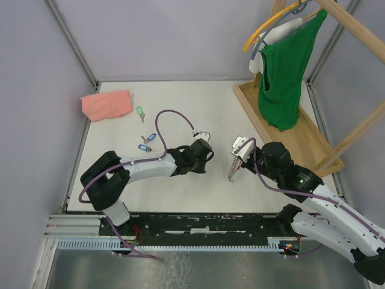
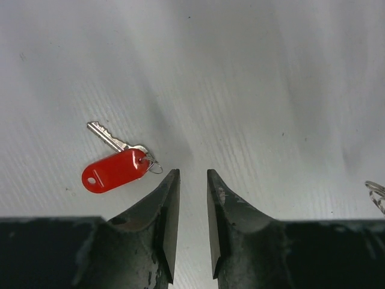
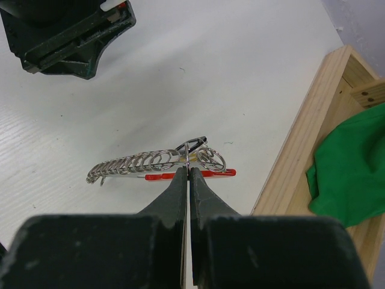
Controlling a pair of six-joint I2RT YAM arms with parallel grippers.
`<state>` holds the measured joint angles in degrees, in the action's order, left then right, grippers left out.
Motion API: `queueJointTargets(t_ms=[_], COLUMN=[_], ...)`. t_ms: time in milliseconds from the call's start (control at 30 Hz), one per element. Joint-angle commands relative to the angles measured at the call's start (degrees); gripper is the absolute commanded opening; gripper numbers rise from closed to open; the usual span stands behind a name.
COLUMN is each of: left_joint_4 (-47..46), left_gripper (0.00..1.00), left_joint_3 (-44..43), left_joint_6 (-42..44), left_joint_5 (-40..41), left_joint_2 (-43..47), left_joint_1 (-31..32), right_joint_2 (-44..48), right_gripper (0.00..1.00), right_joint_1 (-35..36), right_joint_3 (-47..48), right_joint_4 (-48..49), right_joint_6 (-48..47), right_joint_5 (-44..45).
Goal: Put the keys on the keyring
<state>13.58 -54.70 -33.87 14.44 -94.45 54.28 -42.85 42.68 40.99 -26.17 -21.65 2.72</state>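
The right tool (image 3: 189, 171) is pinched shut on the keyring (image 3: 150, 162), gripping the stiff metal strip near one end with its loops fanned out sideways. The left tool (image 2: 192, 180) stands narrowly parted and empty above the worktop (image 2: 252, 84). The red key (image 2: 114, 168) lies flat just beside its left finger. That key looks light, thin and likely to skid. Its plastic tag gives the thicker, surer hold.

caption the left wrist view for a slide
Left gripper, jaws open and empty, beside a small silver metal key with an oblong red plastic tag on the white table.
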Motion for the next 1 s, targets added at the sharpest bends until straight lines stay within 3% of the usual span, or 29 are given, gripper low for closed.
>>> queueJointTargets(t_ms=[0,100,233,467,767,967], left_joint_4=[2.23,1.58,-1.95,-3.21,-3.22,-0.18], left_gripper=[0.34,0.39,0.39,0.32,0.29,0.29], left_joint_3=[-1.65,-0.6,0.88,-3.01,-1.73,2.42], left_joint_6=[2.96,8.12,12.71,15.66,13.32,9.62], left_joint_5=[5.27,3.94,-4.27,-10.65,-10.31,-8.24], left_joint_2=[3.15,4.13,4.28,-1.25,-5.72,-4.2], left_joint_1=[-0.31,-2.72,-8.65,-14.01,-14.64,-14.64], right_joint_2=[1.08,1.26,1.28,1.14,1.44,1.45], right_gripper=[0.0,0.01,0.01,0.01,0.01,0.01], right_joint_1=[0.39,0.49,0.56,0.65,0.82,0.92], right_joint_3=[0.32,0.33,0.32,0.27,0.05,0.01], right_joint_4=[3.06,3.06,3.06,2.97,3.14,3.23], right_joint_6=[0.67,0.6,0.66,0.57,0.59,0.59], right_joint_5=[1.26,1.37,1.55,1.84,1.86,1.91])
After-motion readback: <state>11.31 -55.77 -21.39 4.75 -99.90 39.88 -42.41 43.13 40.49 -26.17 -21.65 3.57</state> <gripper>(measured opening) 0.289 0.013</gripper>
